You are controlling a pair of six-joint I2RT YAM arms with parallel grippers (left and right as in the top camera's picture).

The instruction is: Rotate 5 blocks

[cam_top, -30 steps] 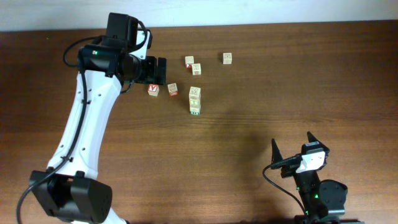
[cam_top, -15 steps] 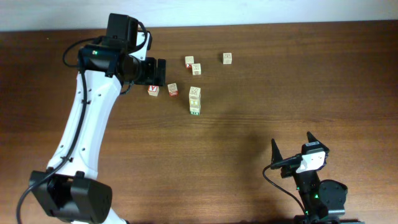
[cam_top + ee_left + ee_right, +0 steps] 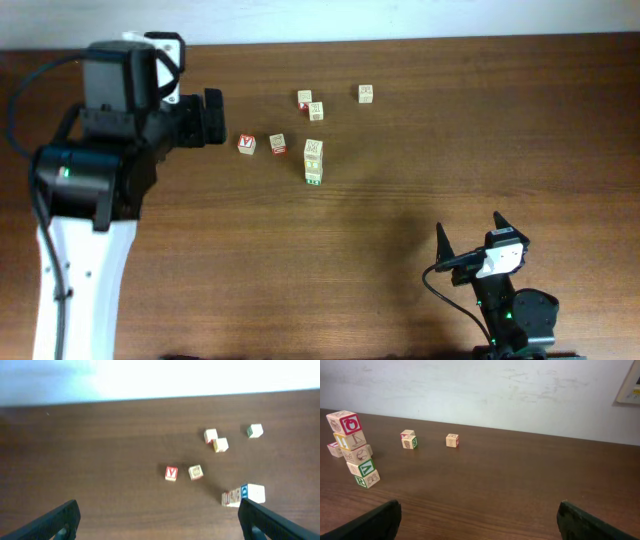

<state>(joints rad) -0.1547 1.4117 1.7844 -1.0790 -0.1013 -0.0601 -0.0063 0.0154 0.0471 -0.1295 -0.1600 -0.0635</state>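
Five blocks [image 3: 313,160] are standing as one leaning stack on the table [image 3: 450,130], just right of a pale loose cube [image 3: 278,144] and the red V cube [image 3: 246,144]. The left gripper [image 3: 213,118] is hovering left of the V cube, its jaws gaping wide and gripping nothing. The right gripper [image 3: 469,222] is sitting well apart near the front edge, its jaws likewise gaping and empty.

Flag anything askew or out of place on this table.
The stack of blocks stands out: in the right wrist view its cubes sit offset and twisted against each other, so the column leans left toward its top, though the lens may exaggerate that. The loose cubes nearby lie flat; nothing looks damaged.
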